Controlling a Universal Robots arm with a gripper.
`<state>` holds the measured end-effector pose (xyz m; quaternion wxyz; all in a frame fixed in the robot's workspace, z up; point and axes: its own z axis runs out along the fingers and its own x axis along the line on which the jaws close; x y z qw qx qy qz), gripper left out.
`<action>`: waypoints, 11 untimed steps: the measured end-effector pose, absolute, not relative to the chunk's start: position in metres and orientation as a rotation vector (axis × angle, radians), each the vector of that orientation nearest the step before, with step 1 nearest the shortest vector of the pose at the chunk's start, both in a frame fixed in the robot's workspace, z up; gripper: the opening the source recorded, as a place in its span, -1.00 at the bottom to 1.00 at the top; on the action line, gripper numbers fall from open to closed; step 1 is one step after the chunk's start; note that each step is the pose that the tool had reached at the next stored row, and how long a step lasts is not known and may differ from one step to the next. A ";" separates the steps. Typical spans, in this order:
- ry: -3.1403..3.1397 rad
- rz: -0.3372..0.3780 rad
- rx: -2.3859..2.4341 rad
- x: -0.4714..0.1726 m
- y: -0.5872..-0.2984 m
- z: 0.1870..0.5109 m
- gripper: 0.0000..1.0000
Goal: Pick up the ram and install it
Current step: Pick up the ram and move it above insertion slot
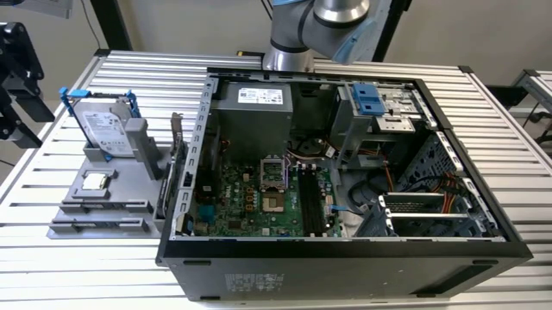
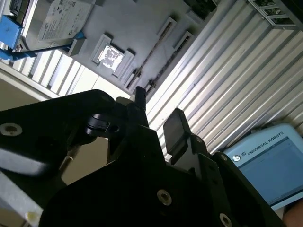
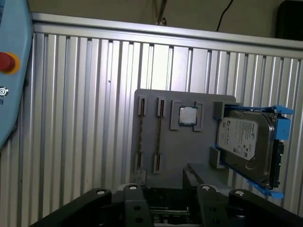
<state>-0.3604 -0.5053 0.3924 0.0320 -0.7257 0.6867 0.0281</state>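
The ram (image 3: pixel 158 135) looks like a thin dark stick standing on edge in one of two slots of a grey holder (image 3: pixel 175 151); in the second wrist view the ram (image 2: pixel 150 56) is a thin line on that holder (image 2: pixel 142 28). My gripper (image 2: pixel 158 111) hangs well above and away from it, open, with nothing between its black fingers (image 2: pixel 176 124). In the exterior view the arm (image 1: pixel 332 26) rises behind an open computer case (image 1: pixel 345 258), whose motherboard (image 1: pixel 250 200) carries long black slots (image 1: pixel 308 194).
On the grey holder (image 1: pixel 95 194) also stand a silver hard drive in a blue bracket (image 1: pixel 108 129) and a small square processor chip (image 1: pixel 95 182). A blue-edged control tablet (image 2: pixel 272 163) lies on the ribbed metal table (image 1: pixel 483 103). Cables and drive cages crowd the case.
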 end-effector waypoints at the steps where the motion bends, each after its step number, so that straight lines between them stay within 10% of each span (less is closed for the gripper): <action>1: 2.114 0.087 -2.235 -0.360 -0.505 0.392 1.00; 11: 2.137 0.113 -2.233 -0.360 -0.505 0.390 1.00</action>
